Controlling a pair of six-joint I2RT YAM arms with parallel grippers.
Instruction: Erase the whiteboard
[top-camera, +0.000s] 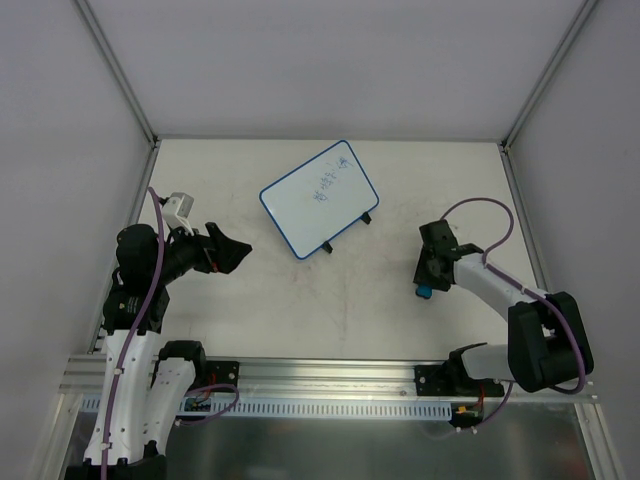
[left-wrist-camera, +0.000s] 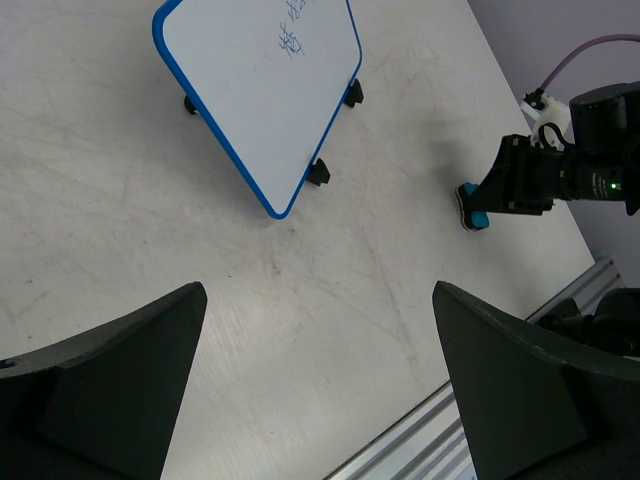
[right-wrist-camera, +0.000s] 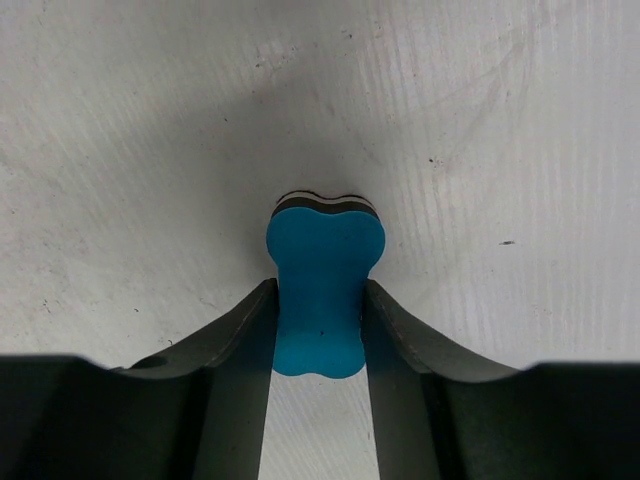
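Bare counter (top-camera: 330, 300) lies open between the left gripper (top-camera: 240, 252) and the right gripper (top-camera: 427, 285), and from each toward the whiteboard (top-camera: 319, 198), which stands tilted in the far middle. A blue eraser (right-wrist-camera: 322, 290) fills the gap between the right gripper's jaws; the left gripper's gap is wide and free. Walls (top-camera: 300, 60) close the left, far and right sides

The whiteboard (top-camera: 318, 200) is white, blue-rimmed, with faint blue marks, perhaps writing. Right of it, the eraser (right-wrist-camera: 325, 250) is bright blue.
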